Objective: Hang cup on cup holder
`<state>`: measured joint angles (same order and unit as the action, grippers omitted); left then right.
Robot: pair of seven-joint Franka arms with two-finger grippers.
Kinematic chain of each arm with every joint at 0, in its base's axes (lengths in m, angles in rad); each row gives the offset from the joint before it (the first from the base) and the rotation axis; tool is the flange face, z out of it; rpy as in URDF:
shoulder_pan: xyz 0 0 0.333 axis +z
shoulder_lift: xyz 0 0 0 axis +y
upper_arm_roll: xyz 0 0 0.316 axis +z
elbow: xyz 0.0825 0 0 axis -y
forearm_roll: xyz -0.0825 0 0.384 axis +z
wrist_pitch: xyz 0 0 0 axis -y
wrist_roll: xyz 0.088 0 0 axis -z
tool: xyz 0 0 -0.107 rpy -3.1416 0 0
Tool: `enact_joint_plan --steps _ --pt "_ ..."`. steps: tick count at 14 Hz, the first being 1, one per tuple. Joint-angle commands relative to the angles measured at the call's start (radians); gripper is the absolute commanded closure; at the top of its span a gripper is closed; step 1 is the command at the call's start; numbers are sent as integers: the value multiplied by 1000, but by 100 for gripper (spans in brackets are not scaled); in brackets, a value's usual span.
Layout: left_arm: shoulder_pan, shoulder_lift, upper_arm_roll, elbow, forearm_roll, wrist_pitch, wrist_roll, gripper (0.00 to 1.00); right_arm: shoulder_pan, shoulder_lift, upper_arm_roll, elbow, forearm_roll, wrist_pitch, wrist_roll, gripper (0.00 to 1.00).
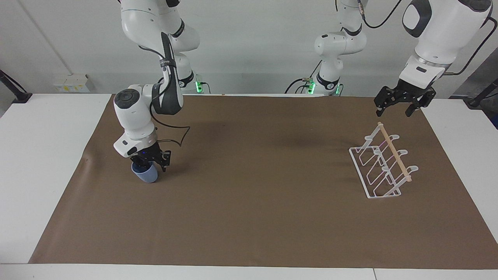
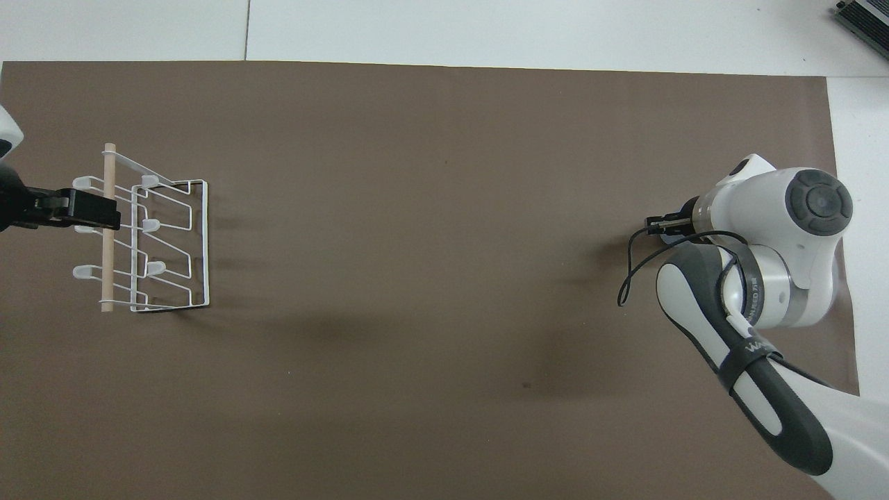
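A brown mat [image 1: 249, 202] covers the white table [image 1: 39, 163] below a pale wall. At the right arm's end, the right gripper [image 1: 149, 160] is closing on the cup's [image 1: 145, 174] rim; overhead, its wrist mostly hides the cup. The left gripper [image 1: 400, 102], jaws spread, hangs above the cup holder [image 1: 383, 167].

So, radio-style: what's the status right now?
Right gripper closing on cup, on the mat. Left gripper open, waiting over cup holder. Nothing between them.
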<state>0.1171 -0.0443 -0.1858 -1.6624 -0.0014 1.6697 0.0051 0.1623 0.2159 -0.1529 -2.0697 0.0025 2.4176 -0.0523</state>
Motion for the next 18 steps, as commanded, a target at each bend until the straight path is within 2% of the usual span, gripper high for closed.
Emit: enact_joint_plan --steps 1,9,18 --pt "10 -20 -3 -17 -8 7 16 0 -6 -3 1 -12 25 17 -24 100" --pt "10 -20 -3 -17 -8 7 16 0 -18 -3 3 -4 25 -20 -37 100" --pt "10 -20 -3 -17 -8 12 16 0 -18 -3 1 108 25 -210 -67 100"
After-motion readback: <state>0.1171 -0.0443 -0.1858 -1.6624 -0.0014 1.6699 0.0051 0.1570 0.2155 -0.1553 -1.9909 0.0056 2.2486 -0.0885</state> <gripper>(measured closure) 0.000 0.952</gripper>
